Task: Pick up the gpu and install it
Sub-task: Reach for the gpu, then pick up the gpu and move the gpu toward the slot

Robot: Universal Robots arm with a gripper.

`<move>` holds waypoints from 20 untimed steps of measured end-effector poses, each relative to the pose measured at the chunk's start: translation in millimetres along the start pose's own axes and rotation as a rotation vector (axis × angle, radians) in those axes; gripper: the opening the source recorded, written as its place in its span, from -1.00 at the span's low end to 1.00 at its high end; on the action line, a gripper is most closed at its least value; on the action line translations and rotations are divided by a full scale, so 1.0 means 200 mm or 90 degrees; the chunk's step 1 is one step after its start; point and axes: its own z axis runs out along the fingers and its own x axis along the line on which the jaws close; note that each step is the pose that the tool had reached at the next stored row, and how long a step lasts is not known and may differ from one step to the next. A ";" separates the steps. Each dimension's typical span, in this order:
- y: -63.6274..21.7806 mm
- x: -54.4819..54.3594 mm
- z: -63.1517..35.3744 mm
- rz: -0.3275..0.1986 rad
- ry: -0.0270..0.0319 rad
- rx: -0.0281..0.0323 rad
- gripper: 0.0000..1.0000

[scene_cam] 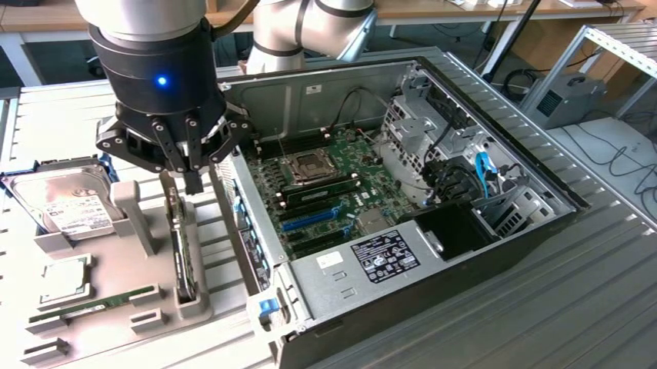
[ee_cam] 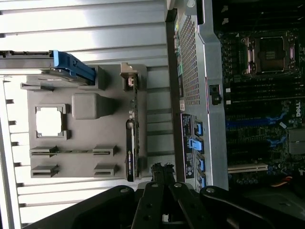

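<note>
The gpu (scene_cam: 181, 257) is a thin black card standing on edge in a slot of the grey holder (scene_cam: 128, 231), beside the open computer case (scene_cam: 493, 231). In the wrist view the gpu (ee_cam: 130, 152) shows as a narrow dark strip on the holder (ee_cam: 86, 138). My gripper (scene_cam: 193, 183) hangs above the far end of the card, fingers shut together with nothing between them. In the wrist view the gripper (ee_cam: 159, 169) sits between the card and the case wall. The motherboard (scene_cam: 328, 184) lies exposed inside the case, with blue expansion slots (scene_cam: 313, 219).
The holder also carries a silver hard drive (scene_cam: 64, 204), a CPU (scene_cam: 67, 280) and a green RAM stick (scene_cam: 92, 304). A tall grey post (scene_cam: 134, 211) of the holder stands close to the card. The case's side wall (ee_cam: 195, 86) rises right next to the holder.
</note>
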 end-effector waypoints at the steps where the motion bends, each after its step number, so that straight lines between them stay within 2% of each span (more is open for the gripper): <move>1: 0.000 0.00 0.000 0.000 0.0000 0.0000 -0.79; 12: 0.000 0.00 0.000 0.000 0.0000 0.0000 -0.77; 13: 0.000 0.00 0.000 0.000 0.0000 0.0000 -0.66; 14: 0.000 0.00 0.000 0.000 0.0000 0.0000 -0.66; 15: 0.000 0.00 0.000 0.000 0.0000 0.0000 -0.41; 16: 0.000 0.00 0.000 0.000 0.0000 0.0000 -0.29; 17: 0.000 0.00 0.000 0.000 0.0000 0.0000 -0.29; 18: 0.000 0.00 0.000 0.000 0.0000 -0.0001 -0.16; 20: 0.000 0.00 0.000 0.000 0.0000 0.0000 -0.16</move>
